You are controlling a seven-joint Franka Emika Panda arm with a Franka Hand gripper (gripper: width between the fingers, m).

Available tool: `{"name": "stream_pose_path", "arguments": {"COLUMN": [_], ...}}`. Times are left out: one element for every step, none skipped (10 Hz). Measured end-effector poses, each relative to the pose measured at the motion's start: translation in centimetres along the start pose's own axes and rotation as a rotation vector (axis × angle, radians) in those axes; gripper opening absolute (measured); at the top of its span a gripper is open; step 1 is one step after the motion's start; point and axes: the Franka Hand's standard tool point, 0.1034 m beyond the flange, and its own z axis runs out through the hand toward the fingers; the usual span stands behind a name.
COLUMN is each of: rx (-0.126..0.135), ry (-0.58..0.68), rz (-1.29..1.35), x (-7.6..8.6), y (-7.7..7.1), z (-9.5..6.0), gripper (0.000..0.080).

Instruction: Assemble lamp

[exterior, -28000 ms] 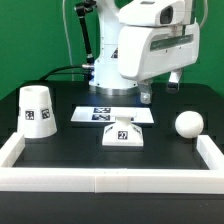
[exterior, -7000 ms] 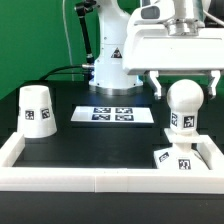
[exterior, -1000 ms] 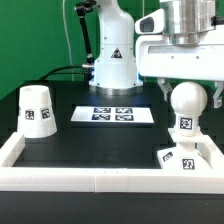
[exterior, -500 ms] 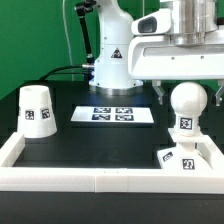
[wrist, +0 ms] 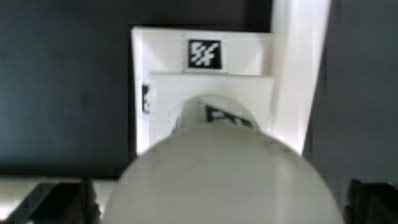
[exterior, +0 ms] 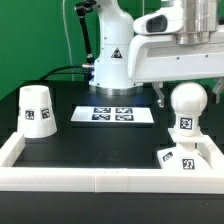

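The white ball-topped bulb (exterior: 187,105) stands upright on the low square base (exterior: 178,158) in the corner at the exterior view's right. My gripper (exterior: 189,97) hovers over the ball, open, with its fingers (exterior: 160,98) on either side and not touching it. In the wrist view the bulb (wrist: 222,170) fills the middle above the tagged base (wrist: 205,75), and my gripper (wrist: 214,205) has dark fingertips (wrist: 63,200) well apart from it. The cone shade (exterior: 37,112) stands alone at the exterior view's left.
The marker board (exterior: 120,114) lies flat at the middle back. A white raised wall (exterior: 110,180) frames the black table on the front and sides. The robot's pedestal (exterior: 110,65) stands behind the marker board.
Over the last second my hand has come down slightly toward the bulb, which stays put on the base. Much earlier the base sat mid-table and the bulb lay loose at the right.
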Motion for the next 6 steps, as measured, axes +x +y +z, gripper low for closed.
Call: {"name": "stream_pose_path", "arguments": {"rx": [-0.010, -0.014, -0.025, -0.030, -0.031, -0.036], "ry": [0.008, 0.010, 0.009, 0.008, 0.007, 0.004], "rz": [-0.089, -0.161, -0.271, -0.351, -0.407, -0.507], "x": [0.14, 0.20, 0.29, 0.34, 0.34, 0.34], "y": [0.04, 0.08, 0.12, 0.12, 0.07, 0.01], "z": [-0.03, -0.06, -0.12, -0.16, -0.15, -0.15], "gripper": [0.0699, 0.0699, 0.0699, 0.0699, 0.0699, 0.0699]}}
